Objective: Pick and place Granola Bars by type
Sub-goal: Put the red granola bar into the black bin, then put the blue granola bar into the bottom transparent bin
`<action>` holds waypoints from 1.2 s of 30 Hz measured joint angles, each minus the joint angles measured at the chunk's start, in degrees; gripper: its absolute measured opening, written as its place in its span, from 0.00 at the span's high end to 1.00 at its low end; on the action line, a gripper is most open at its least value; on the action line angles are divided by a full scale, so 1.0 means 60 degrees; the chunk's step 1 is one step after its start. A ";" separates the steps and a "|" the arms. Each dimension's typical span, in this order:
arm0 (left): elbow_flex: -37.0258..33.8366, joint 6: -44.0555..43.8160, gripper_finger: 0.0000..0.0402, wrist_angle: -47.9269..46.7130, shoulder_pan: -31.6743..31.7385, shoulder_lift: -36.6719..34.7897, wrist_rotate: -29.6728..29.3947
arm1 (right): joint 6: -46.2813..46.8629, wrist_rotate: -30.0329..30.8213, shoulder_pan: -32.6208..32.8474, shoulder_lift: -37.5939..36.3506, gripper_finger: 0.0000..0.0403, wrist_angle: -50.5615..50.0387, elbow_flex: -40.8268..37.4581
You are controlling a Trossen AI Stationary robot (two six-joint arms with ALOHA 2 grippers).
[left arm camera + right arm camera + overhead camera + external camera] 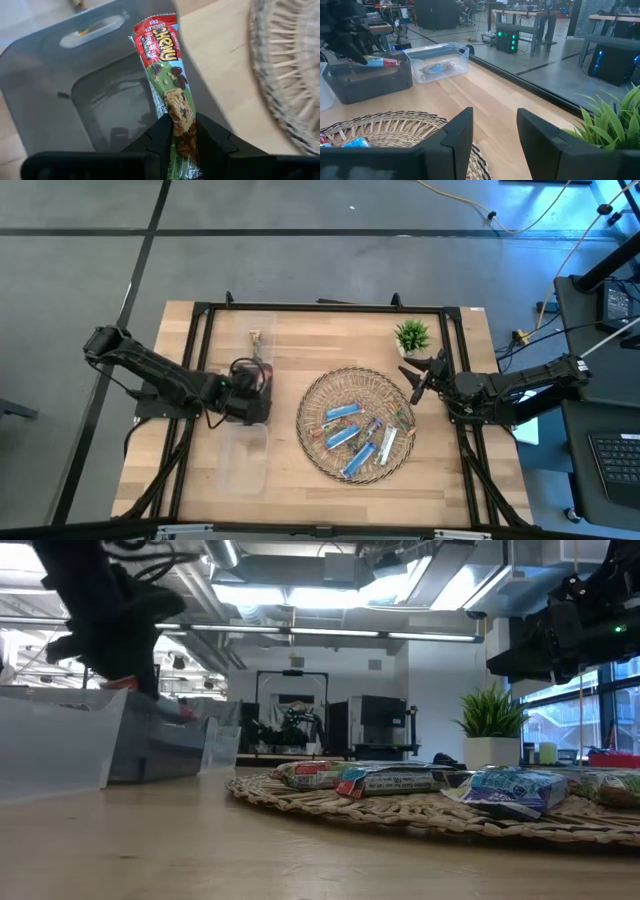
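Note:
My left gripper (181, 122) is shut on a green and red granola bar (167, 75) above a grey bin (60, 100), seen in the high view near the table's left side (262, 378). Several other bars, blue (343, 412), purple and silvery white (388, 442), lie flat in a round wicker basket (310, 450). One more bar lies in the clear bin (260, 337) at the far side. My right gripper (495, 117) is open and holds nothing. It hovers over the basket's far right rim (415, 378), beside the potted plant. My left gripper pinches the green and red bar between its two fingers (162, 137), on the green part near one end (180, 117). The rest of the bar sticks out ahead of the fingers, in line with them. Its red end (155, 30) is lifted clear over the grey bin.
Three bins stand in a row along the left side: the clear far one, the grey middle one (250, 400) and a clear near one (245, 455). A small green potted plant (412, 335) stands by the right arm. Bare wood lies between the bins and the basket.

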 joint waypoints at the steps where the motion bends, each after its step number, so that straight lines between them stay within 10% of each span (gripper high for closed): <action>1: -0.0085 -0.0106 0.83 -0.0005 -0.0015 0.0000 -0.0001 | -0.0002 0.0000 0.0000 -0.0003 0.61 0.0001 0.0000; 24: -0.0668 -0.0638 0.83 0.0188 -0.0012 0.0004 -0.0583 | 0.0001 -0.0007 0.0000 -0.0002 0.61 0.0004 0.0000; 36: -0.0668 -0.0612 0.65 0.0268 -0.0012 0.0000 -0.0742 | -0.0402 -0.0400 0.0000 -0.0007 0.61 0.1979 0.0005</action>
